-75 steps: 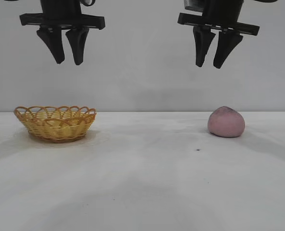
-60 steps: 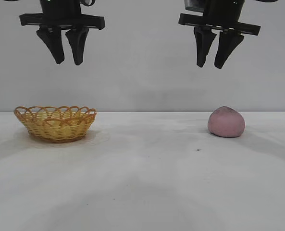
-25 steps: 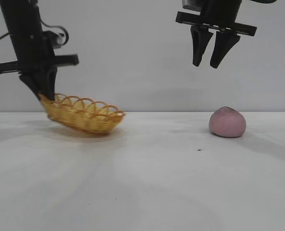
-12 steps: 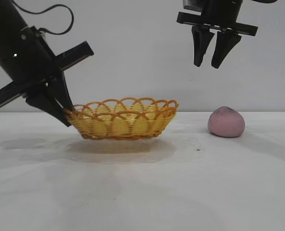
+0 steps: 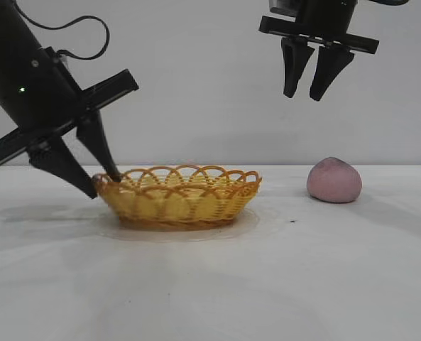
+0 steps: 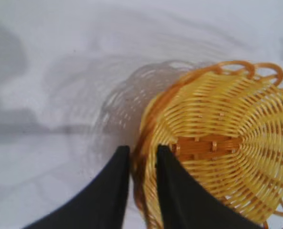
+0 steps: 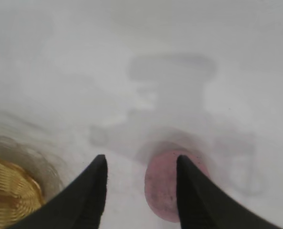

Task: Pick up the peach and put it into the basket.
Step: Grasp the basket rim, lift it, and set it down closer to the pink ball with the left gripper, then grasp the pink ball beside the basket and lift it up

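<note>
The yellow woven basket (image 5: 182, 200) with an orange looped rim sits flat on the white table, left of centre. My left gripper (image 5: 105, 186) is tilted down at the basket's left end. In the left wrist view the left gripper (image 6: 143, 150) is opening around the rim of the basket (image 6: 227, 109), one finger inside and one outside. The dusty pink peach (image 5: 334, 181) rests on the table at the right. My right gripper (image 5: 304, 96) hangs open and empty high above it. In the right wrist view the peach (image 7: 162, 191) lies far below the right gripper (image 7: 140, 160).
The white table (image 5: 210, 284) runs to a plain grey wall behind. A small dark speck (image 5: 292, 221) lies on the table in front of the peach. The basket's edge (image 7: 7, 195) shows in a corner of the right wrist view.
My left arm came down from its raised position, took the basket by the rim and carried it right toward the centre. The basket now sits flat. The right gripper and peach have stayed put.
</note>
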